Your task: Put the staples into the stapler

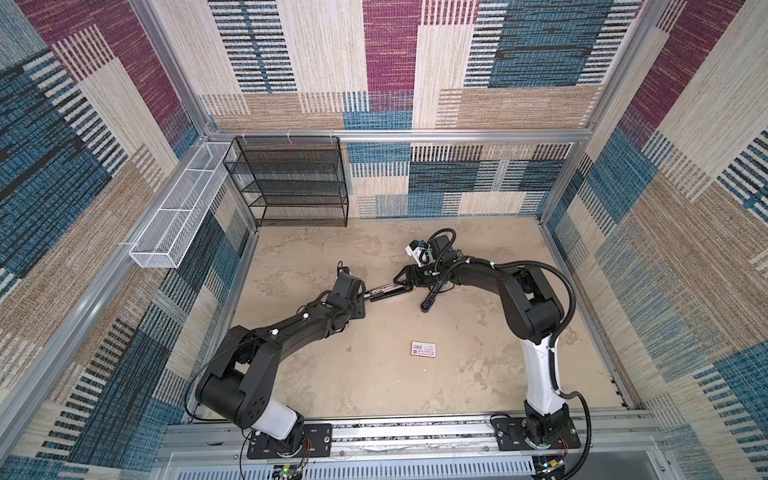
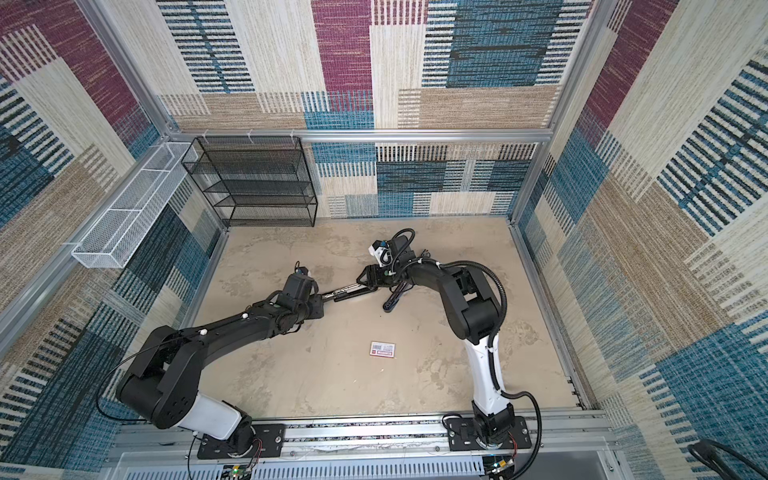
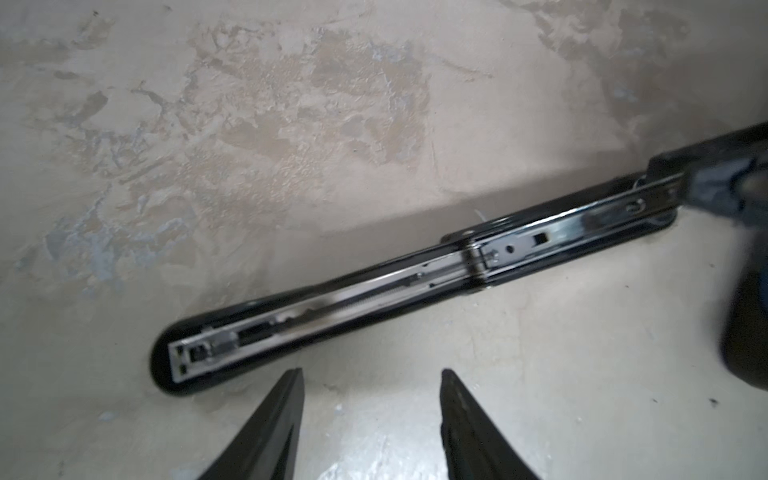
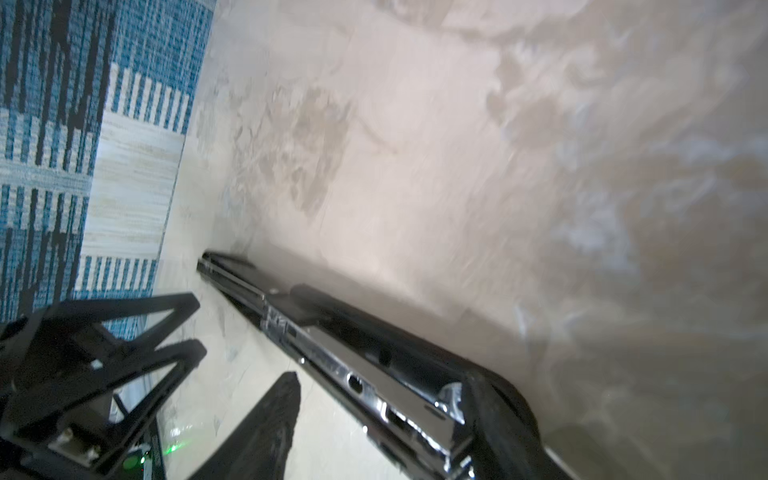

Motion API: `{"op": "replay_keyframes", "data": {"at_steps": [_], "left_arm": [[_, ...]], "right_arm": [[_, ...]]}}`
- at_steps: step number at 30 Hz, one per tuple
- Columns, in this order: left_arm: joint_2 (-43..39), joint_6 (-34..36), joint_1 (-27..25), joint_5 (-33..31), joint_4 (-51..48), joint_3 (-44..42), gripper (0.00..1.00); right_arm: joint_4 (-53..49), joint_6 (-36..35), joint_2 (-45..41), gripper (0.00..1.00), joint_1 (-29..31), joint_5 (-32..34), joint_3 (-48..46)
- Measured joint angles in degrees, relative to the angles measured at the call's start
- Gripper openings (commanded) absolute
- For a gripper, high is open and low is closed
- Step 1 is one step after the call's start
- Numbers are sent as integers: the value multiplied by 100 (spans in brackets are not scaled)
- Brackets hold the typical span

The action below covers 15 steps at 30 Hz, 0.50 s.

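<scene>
The stapler [image 3: 374, 299] lies opened flat at mid-frame in both top views. The left gripper [image 3: 372, 376] hovers at its lid end, fingers spread. The right gripper [image 4: 384, 386] straddles the other end, fingers apart. The staples box [image 1: 423, 349] sits lower centre, well apart.

Stapler [image 1: 386, 292]: long, black, lying flat on the table [image 1: 332, 386] mid-workspace. It's running roughly left-right with a slight tilt in both top views.

The left wrist view is showing the stapler [image 3: 291, 328] swung fully open, end to end:
- steel magazine channel [image 3: 415, 286] facing up, spring running along it
- pusher block [image 3: 224, 345] sitting at the rounded end
- hinge [image 3: 478, 259] sitting about midway

Can't tell if any strips are sitting in the channel.

Staples box [image 1: 423, 349]: small white-and-red barcoded card box, lying flat nearer the front edge and well apart from the stapler. The same staples box [image 2: 382, 349] is showing label-up.
</scene>
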Motion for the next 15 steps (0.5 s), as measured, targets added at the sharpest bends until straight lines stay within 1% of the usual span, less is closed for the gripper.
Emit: {"op": "replay_keyframes", "data": {"at_steps": [5,10,12,13,15], "left_arm": [[-393,-409,-9,492,-50,-127,63],[-592,-925,-46,776,-385,-212,64],[-621,-1137,-68,785,-533,-236,68],[-627,-1248,-68,789,-605,-247,71],[-625,-1434,-76,789,-721,-262,71]], "right_arm": [[352,46,-387,60,308,-284,-763],[529,103,-614,60,586,-503,-1202],[540,101,-688,65,673,-610,-1329],[544,96,-739,70,710,-651,-1394],[551,48,-861,80,758,-704,-1510]]}}
